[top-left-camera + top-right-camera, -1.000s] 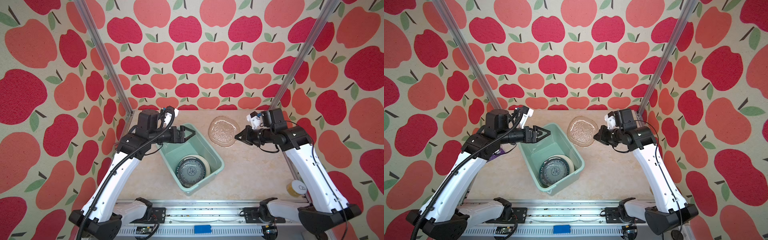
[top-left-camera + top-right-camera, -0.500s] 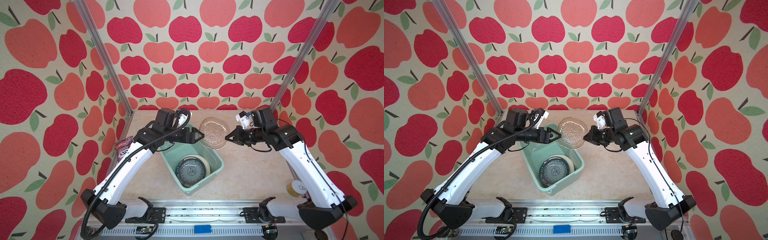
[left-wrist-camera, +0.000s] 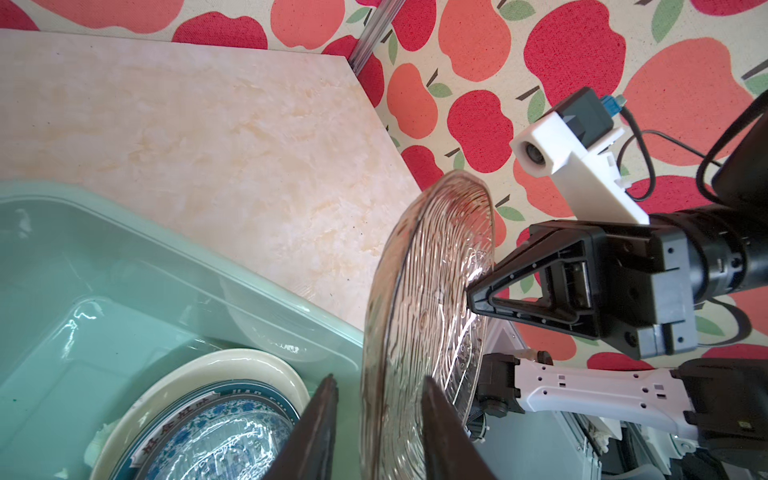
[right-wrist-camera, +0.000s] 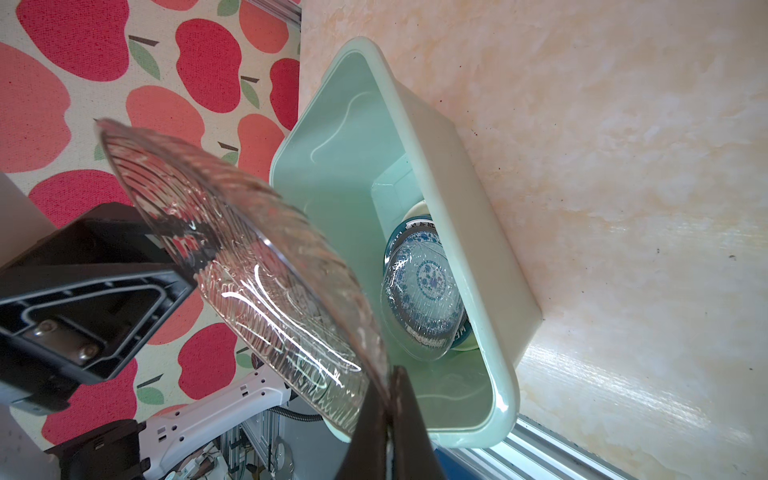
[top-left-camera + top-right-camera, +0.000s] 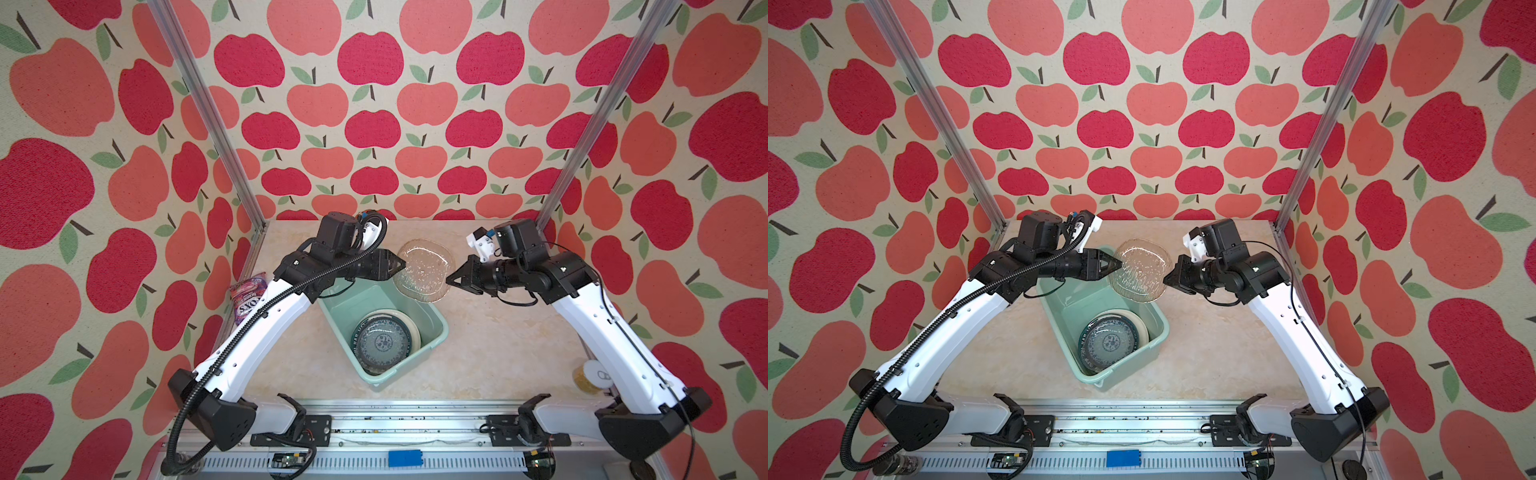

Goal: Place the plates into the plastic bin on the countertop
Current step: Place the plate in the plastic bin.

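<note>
Glass plate [image 5: 424, 270] hangs tilted above the far end of the plastic bin [image 5: 345, 303]. Right gripper [image 5: 451, 279] is clamped on its rim, left gripper [image 5: 402, 264] straddles the opposite rim, not pinching yet. I'd close left fully before right lets go.

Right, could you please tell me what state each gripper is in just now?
Left gripper: open, jaws astride the rim of the glass plate, not yet clamped.
Right gripper: shut on the glass plate's opposite rim.

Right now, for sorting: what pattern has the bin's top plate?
Blue floral plate; best in right wrist view.
</note>
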`<state>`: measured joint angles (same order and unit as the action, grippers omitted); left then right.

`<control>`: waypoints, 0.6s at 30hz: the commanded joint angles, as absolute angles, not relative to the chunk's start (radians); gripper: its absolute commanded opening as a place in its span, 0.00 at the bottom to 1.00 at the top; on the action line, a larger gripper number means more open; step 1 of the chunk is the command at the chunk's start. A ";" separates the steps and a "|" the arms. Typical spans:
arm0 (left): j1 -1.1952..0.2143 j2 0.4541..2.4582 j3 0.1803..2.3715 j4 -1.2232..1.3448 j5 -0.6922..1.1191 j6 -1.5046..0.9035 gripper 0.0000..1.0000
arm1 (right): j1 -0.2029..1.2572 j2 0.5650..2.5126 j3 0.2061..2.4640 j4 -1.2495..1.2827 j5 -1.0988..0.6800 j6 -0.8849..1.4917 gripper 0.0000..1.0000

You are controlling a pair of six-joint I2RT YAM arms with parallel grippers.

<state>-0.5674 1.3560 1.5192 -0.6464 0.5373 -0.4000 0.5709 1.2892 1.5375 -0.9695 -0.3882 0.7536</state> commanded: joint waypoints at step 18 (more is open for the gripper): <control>-0.550 1.290 1.487 -0.753 0.349 -0.320 0.00 | 0.569 1.261 1.567 -1.003 -0.314 0.747 0.54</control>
